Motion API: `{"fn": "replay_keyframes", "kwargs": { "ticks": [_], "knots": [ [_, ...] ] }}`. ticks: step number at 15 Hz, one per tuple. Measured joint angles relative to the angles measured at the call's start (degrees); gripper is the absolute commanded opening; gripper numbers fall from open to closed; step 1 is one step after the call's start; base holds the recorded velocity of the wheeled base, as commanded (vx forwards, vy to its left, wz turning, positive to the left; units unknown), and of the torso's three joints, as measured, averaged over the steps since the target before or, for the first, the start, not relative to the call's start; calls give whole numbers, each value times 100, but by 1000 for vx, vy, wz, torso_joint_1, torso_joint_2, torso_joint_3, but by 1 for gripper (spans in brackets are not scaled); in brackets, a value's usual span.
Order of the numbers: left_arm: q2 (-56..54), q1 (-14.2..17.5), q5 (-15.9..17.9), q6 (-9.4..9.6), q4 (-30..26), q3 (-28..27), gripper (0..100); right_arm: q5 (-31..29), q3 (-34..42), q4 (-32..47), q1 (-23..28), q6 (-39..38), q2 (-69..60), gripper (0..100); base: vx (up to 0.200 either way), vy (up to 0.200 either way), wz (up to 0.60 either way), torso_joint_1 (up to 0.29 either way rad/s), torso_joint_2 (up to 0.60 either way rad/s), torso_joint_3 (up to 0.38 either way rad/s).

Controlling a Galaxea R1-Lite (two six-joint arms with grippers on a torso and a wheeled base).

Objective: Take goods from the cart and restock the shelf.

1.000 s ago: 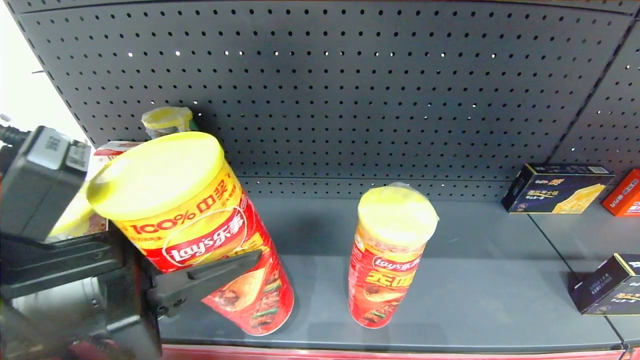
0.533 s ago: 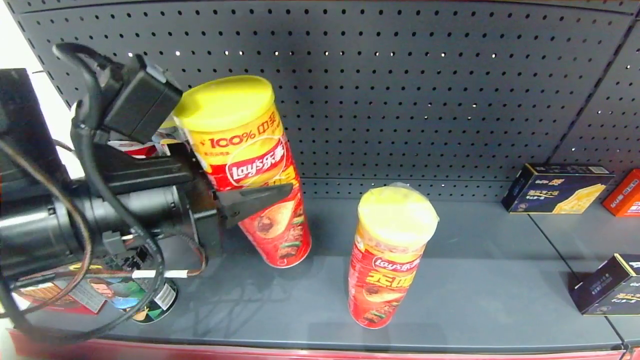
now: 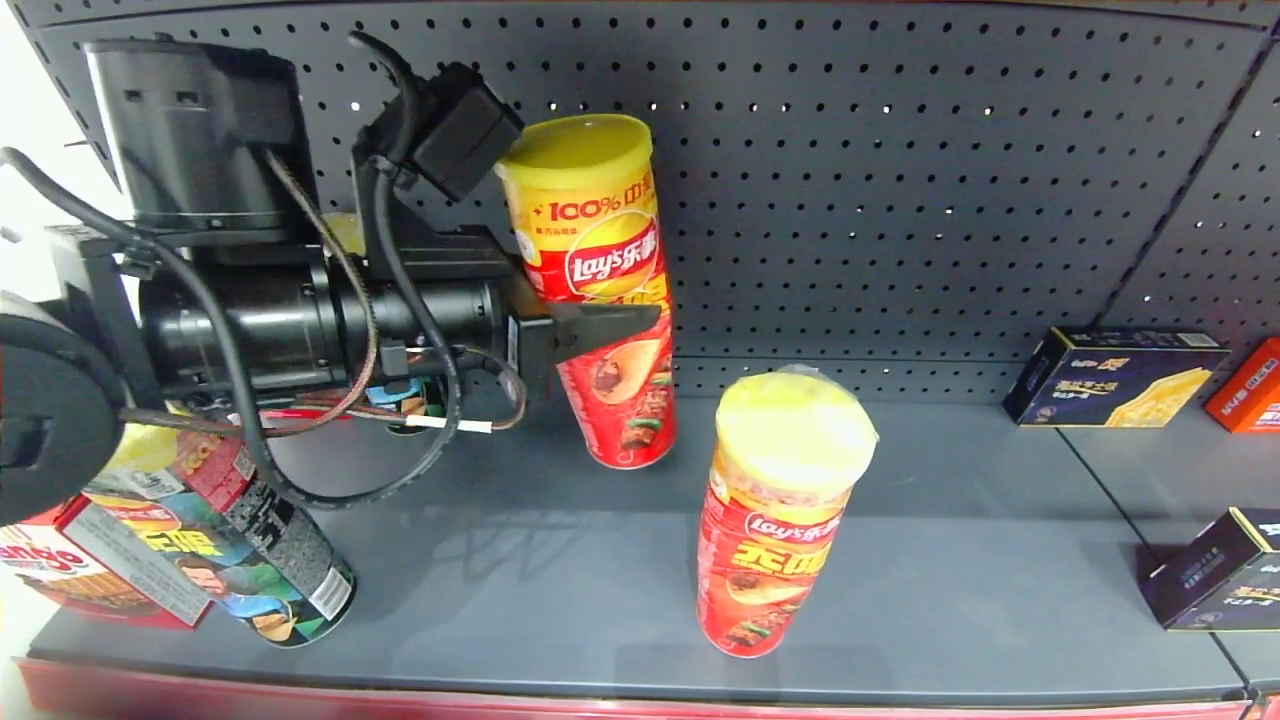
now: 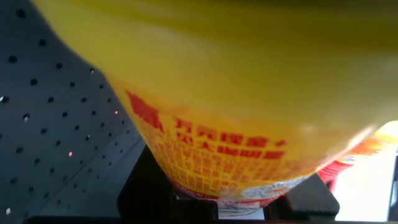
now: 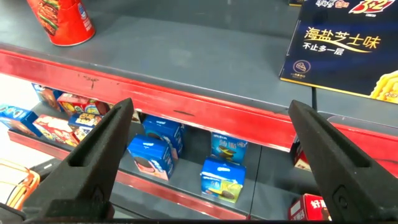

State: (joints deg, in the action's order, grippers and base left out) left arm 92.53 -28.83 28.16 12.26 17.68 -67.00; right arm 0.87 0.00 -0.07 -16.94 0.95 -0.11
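- Left gripper (image 3: 612, 322) has carried the held can (image 3: 590, 230) from the front left of the shelf (image 3: 950, 560) back and to the right, toward the pegboard (image 3: 900, 200); the can was leaning hard and is now close to upright
- Standing can (image 3: 775, 520) has kept its place near the front of the shelf
- Left fingers (image 3: 600, 325) pinch the held can about its middle, one in front and the other hidden behind; the left wrist view has its yellow upper wall (image 4: 236, 93) close up
- Held can's yellow lid tips slightly left, its base is low over the back of the shelf, behind and left of the standing can and apart from it; I cannot tell whether the base touches the shelf
- Right gripper (image 5: 230, 155) hangs before the shelf's red front edge (image 5: 186, 99), its fingers (image 5: 93, 162) spread wide with nothing between them
- Leaning can (image 3: 250, 560) with a dark label rests at the shelf's left end against a red box (image 3: 70, 580)
- Dark box (image 3: 1115, 377) lies at the back right, an orange box (image 3: 1250, 385) beside it, another dark box (image 3: 1215, 570) nearer the front
- Blue boxes (image 5: 152, 155) sit on the lower shelf
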Motion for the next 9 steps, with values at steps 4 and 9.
{"fn": "replay_keyframes", "kwargs": {
  "ticks": [4, 9],
  "knots": [
    [627, 224, 268, 607, -2, -505, 0, 0, 0, 0, -2, 2, 0, 100, 0, 0, 0, 0, 0, 0],
    [1197, 235, 383, 607, -375, -1112, 0, 0, 0, 0, 2, 0, 1, 100, 0, 0, 0, 0, 0, 0]
  ]
}}
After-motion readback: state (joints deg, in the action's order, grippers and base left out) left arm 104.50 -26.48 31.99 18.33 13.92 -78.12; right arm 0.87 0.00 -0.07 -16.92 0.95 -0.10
